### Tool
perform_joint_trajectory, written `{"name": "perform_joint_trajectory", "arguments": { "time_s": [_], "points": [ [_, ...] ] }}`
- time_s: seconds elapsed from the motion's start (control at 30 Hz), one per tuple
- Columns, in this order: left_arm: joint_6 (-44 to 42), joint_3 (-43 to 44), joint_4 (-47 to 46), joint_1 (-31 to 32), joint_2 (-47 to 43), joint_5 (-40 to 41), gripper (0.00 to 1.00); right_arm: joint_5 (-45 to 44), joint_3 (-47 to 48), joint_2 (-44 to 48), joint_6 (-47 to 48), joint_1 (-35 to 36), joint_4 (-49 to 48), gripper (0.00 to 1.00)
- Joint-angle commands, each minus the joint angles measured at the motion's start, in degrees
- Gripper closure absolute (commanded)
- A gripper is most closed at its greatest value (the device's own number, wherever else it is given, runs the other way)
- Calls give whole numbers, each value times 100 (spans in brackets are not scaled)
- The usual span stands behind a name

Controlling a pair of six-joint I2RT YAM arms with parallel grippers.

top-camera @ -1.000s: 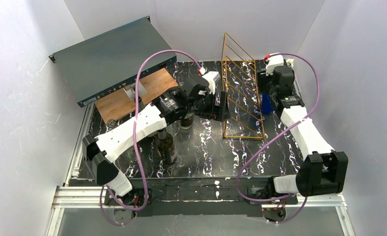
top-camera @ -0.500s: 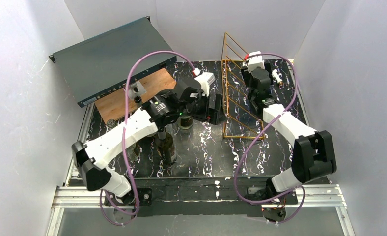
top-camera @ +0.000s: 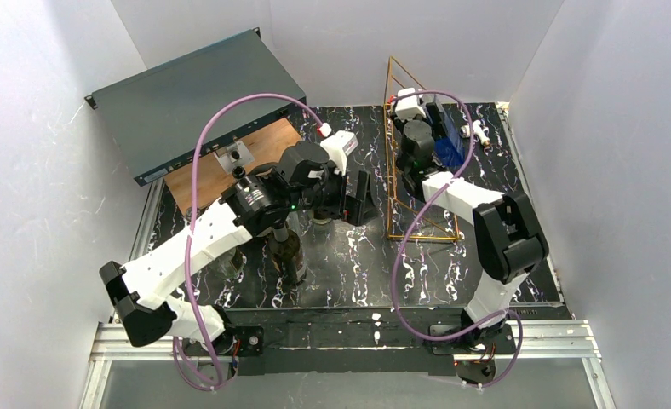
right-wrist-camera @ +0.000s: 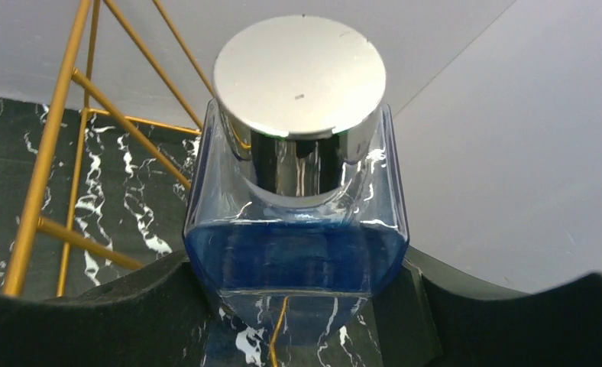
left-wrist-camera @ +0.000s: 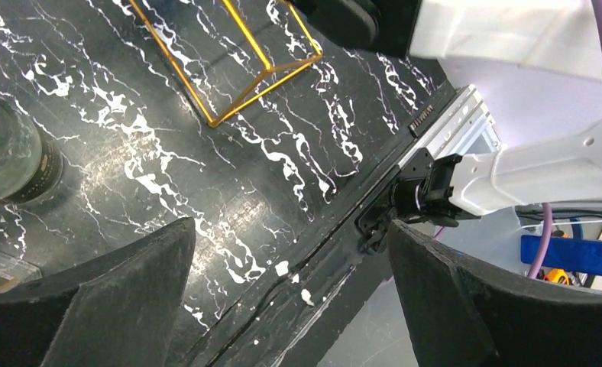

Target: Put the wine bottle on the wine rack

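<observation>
Wine bottle point(right-wrist-camera: 298, 252), blue and silver-capped, is pinched between my right claw's point(right-wrist-camera: 302, 306) fingers. Wine rack point(right-wrist-camera: 51, 145) stands just left of that claw; left claw point(left-wrist-camera: 290, 229) spread, holding nothing.

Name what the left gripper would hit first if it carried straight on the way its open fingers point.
Probably the black marbled tabletop: the left gripper angles down at bare surface, with the wine rack off to one side. Depth is uncertain.
</observation>
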State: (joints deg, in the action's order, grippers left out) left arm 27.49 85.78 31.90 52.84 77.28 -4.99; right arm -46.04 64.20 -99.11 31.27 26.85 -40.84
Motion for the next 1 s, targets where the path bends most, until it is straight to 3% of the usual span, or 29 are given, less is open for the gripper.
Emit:
{"name": "perform_joint_trajectory", "arguments": {
  "time_s": [0.0, 0.23, 0.5, 0.97],
  "points": [
    [30, -338, 89, -4, -370, -124, 4, -263, 903, -211, 897, -83, -1715, 99],
    [80, -540, 141, -6, -553, -116, 4, -64, 1431, -869, 1279, -226, -1813, 99],
    [-319, -134, 396, -5, -602, 183, 3, 266, 2152, -1413, 1372, -472, -1544, 99],
    [-448, -121, 450, -10, -693, 557, 2, 890, 4394, -2480, 576, -860, -149, 99]
  ]
}}
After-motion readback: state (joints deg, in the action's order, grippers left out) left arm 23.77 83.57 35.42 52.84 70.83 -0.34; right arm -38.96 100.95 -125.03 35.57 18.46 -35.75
